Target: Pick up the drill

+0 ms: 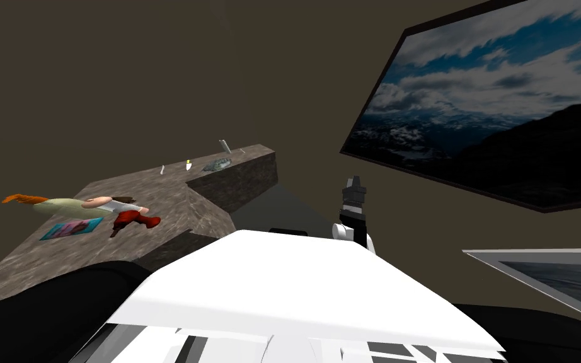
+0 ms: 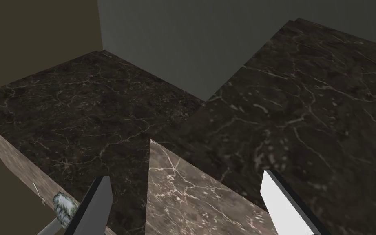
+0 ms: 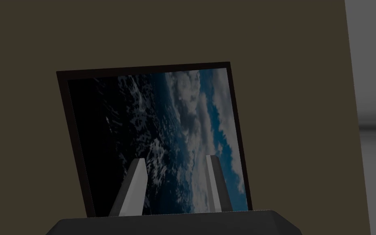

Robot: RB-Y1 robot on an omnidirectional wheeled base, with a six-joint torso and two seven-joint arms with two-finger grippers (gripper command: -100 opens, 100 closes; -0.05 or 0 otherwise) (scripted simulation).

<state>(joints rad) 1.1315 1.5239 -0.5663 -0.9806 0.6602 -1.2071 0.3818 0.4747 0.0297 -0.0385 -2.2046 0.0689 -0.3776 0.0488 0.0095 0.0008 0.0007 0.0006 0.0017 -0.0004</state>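
Note:
A small mottled grey-green object (image 1: 217, 165), possibly the drill, lies near the far end of the brown marble counter (image 1: 176, 201). In the left wrist view the same mottled object (image 2: 64, 206) sits on the counter's edge beside one finger, with a grey shaft running off it. My left gripper (image 2: 189, 204) is open over the counter's stepped corner, holding nothing. My right gripper (image 1: 353, 184) is raised to the right of the counter and points at a wall; its fingers (image 3: 136, 185) stand open and empty.
A doll figure (image 1: 103, 208) and a teal book (image 1: 72, 228) lie on the near part of the counter. Small pale items (image 1: 188, 165) and a thin grey tool (image 1: 224, 146) stand by the mottled object. A large framed picture (image 1: 491, 113) hangs at right.

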